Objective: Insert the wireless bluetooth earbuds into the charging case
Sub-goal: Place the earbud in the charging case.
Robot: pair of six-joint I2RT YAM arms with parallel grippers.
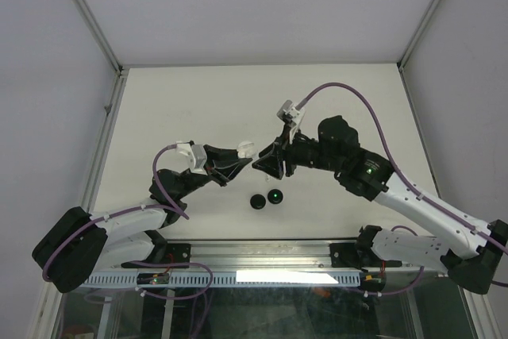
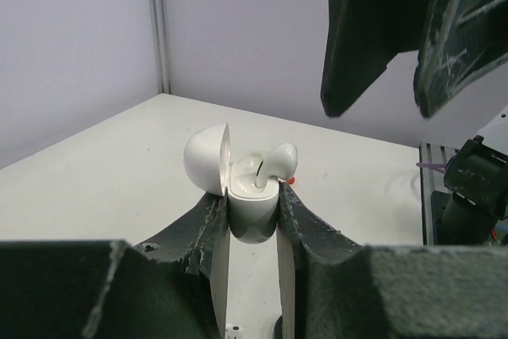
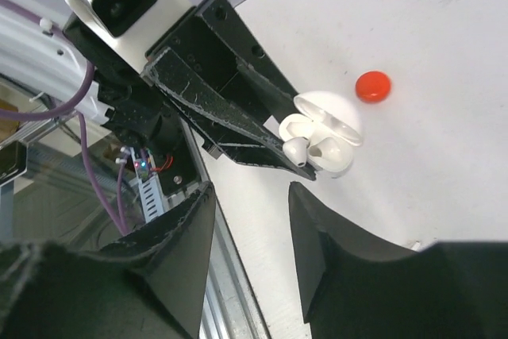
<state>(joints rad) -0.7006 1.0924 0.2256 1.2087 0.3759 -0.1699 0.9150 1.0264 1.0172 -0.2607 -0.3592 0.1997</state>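
Observation:
My left gripper is shut on the white charging case and holds it above the table with its lid swung open. A white earbud sits in the case with its rounded head sticking out over the rim. The right wrist view shows the same case, the earbud and the left gripper's fingers. My right gripper is open and empty, just short of the case. In the top view the two grippers meet at mid-table: left, right.
Two black round discs, one with a green light, lie on the table just in front of the grippers. A red round disc lies on the table beyond the case. A small white piece lies below the left gripper.

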